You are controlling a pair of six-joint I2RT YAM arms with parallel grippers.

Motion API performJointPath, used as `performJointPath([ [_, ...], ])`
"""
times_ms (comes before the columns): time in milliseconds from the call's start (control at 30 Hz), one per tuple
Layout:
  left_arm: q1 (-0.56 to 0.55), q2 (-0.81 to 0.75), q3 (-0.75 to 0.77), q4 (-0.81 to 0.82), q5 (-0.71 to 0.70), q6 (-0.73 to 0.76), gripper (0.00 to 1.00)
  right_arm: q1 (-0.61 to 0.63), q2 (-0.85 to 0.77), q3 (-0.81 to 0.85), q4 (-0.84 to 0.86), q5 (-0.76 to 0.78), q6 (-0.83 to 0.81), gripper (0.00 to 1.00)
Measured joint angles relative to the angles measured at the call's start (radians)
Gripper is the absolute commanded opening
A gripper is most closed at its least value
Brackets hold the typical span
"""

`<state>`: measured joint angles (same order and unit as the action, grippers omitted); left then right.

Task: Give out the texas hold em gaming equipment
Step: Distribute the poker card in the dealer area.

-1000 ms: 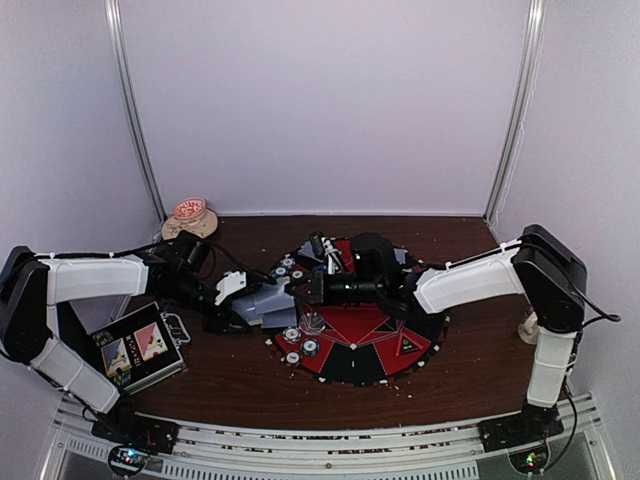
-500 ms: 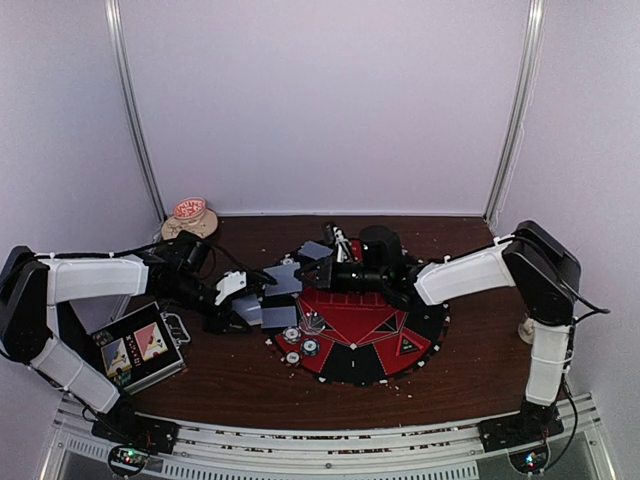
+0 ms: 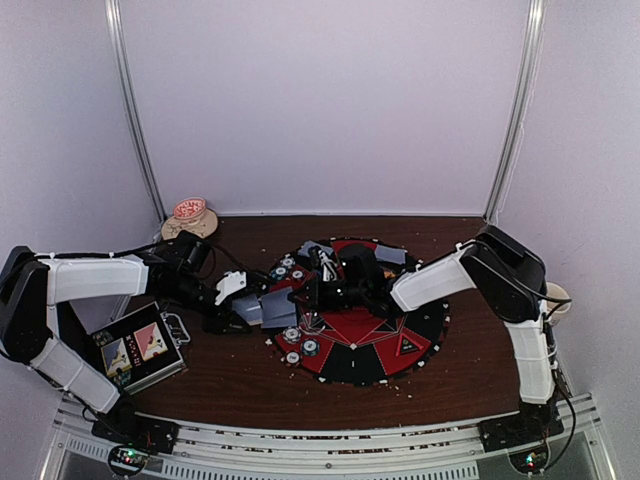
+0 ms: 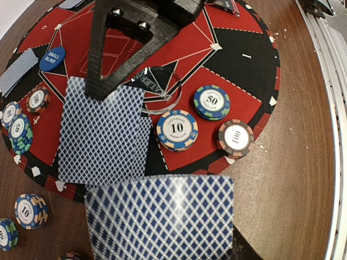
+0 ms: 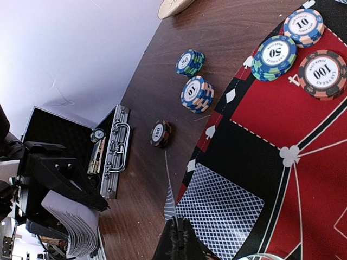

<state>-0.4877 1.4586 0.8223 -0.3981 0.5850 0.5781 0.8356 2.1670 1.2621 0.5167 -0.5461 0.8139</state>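
While my left gripper point(image 3: 233, 312) grips the deck of cards point(image 4: 160, 216) at the left edge of the mat point(image 3: 385, 325), the right gripper point(image 4: 101, 91) is closed, tips at the corner of one card point(image 4: 103, 135) lying face down on the mat; possibly pinching it, hard to tell. Chips point(image 4: 177, 130) sit by several seats, others on the worktop point(image 3: 230, 385); most dealing looks undone.

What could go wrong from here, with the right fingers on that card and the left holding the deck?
The shut right fingers rest on a card at the edge of the mat; a drag could push it onto the table. The chip marked 10 sits right beside that card and might get knocked. The deck in the left fingers looks fanned, so cards could slip out.
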Motion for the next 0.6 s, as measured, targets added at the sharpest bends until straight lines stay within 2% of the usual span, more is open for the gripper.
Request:
performJointPath([
  [233, 0.000, 0.000, 0.000, 0.000, 0.000, 0.000, 0.45, 0.003, 0.040, 0.063, -0.008, 0.000, 0.000, 0.00],
  [600, 0.000, 0.000, 0.000, 0.000, 0.000, 0.000, 0.45, 0.005, 0.070, 0.077, -0.065, 0.001, -0.006, 0.00],
])
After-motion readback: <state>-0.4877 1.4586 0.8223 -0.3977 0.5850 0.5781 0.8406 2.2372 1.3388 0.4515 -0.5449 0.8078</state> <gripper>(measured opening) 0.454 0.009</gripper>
